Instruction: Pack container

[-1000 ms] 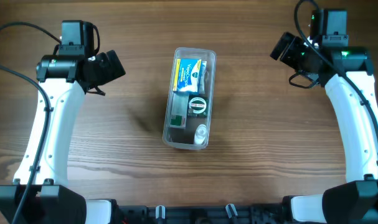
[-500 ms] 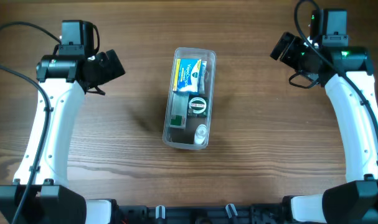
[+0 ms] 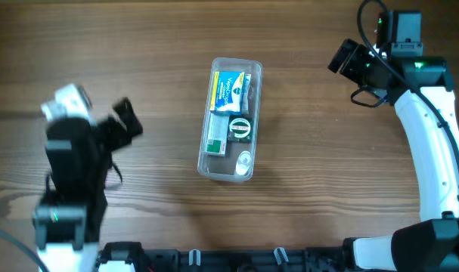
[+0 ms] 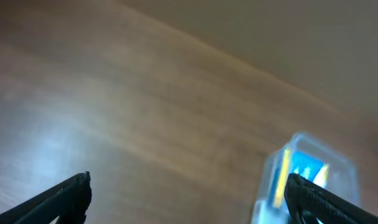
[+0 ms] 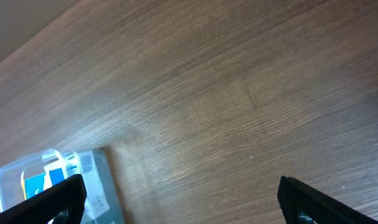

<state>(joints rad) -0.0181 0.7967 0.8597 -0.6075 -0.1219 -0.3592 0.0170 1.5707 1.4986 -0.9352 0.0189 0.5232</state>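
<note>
The clear plastic container [image 3: 230, 119] lies lengthwise at the table's middle. It holds a blue and yellow packet [image 3: 228, 91], a green and white box [image 3: 215, 136], a round dark tin [image 3: 240, 128] and a small clear bottle [image 3: 244, 161]. My left gripper [image 3: 128, 121] is open and empty, left of the container. The left wrist view is blurred and shows the container [image 4: 307, 171] at lower right. My right gripper [image 3: 341, 57] is open and empty at the far right. The right wrist view shows the container's end [image 5: 51, 180] at lower left.
The wooden table [image 3: 312, 166] is bare around the container. The arm bases stand at the front corners, with a black rail along the front edge.
My left arm has swung back and down toward the front left, its gripper now lower and nearer the table's front. The right arm and the container have not moved.
</note>
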